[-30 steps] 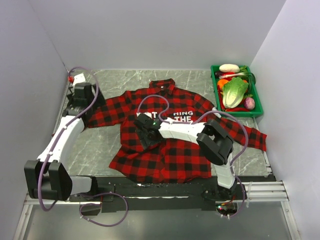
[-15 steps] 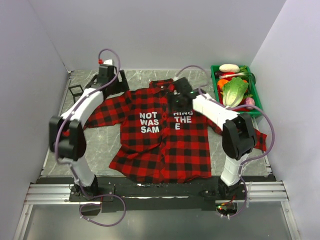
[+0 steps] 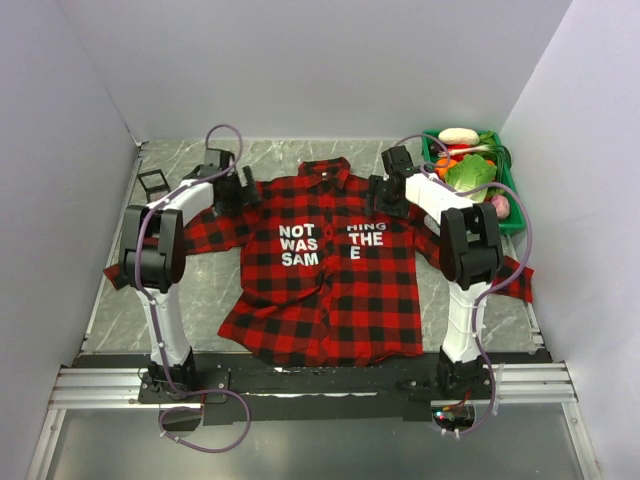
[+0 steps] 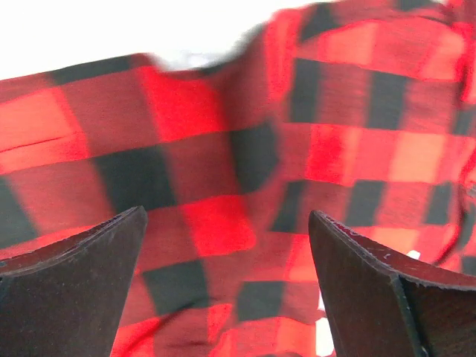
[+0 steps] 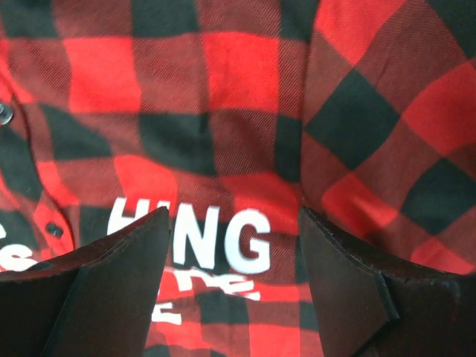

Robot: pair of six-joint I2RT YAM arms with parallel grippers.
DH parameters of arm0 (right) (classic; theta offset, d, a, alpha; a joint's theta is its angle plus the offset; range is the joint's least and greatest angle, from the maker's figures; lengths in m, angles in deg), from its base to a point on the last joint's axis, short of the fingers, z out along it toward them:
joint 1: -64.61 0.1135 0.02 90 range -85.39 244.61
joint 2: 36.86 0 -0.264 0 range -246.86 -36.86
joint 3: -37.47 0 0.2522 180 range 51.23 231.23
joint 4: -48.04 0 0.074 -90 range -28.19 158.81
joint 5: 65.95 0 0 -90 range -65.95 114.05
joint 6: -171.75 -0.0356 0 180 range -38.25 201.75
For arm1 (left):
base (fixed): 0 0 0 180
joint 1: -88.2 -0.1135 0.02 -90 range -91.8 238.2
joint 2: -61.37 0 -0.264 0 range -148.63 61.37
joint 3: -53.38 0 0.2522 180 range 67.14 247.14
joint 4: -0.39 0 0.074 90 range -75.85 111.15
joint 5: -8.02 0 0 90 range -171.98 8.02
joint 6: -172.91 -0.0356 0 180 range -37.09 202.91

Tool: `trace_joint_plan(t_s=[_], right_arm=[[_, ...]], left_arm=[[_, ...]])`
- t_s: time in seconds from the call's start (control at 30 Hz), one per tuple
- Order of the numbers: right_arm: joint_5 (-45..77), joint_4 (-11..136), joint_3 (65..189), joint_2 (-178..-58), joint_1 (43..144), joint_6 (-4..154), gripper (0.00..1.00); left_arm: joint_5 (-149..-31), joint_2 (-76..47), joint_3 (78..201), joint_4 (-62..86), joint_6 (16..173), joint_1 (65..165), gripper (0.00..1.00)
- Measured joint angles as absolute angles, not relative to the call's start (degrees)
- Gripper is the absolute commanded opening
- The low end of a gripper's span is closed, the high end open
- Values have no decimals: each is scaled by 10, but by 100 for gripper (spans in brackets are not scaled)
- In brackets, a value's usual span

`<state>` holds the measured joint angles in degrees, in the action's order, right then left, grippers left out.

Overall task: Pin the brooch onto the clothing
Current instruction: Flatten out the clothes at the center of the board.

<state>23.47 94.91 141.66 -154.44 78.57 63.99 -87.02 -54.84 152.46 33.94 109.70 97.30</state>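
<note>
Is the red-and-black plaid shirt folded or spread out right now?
Spread out, front up: the red-and-black plaid shirt lies flat on the grey table, sleeves out to both sides, white chest lettering readable.

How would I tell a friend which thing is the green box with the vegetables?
Look at the grey marble table with the red-and-black checked shirt spread across it. Go to the table's far right corner, beyond the shirt's sleeve, to the green box. It is the only green container there, and it holds a pale cabbage.

Grey marbled table (image 3: 200,290): plaid shirt (image 3: 330,290), green crate (image 3: 516,200), wire cube (image 3: 153,182).
</note>
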Motion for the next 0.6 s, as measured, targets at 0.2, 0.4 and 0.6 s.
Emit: trace_joint_plan(t_s=[0.2, 0.4, 0.6], right_arm=[[220, 954, 1450, -1580, 767, 629, 76], [219, 965, 1488, -1614, 759, 621, 76], [216, 979, 1516, -1639, 753, 611, 76]], left_arm=[[-862, -563, 1503, 330, 1107, 937, 96], [-847, -565, 1503, 320, 1109, 933, 97], [-845, -565, 1498, 307, 1111, 923, 96]])
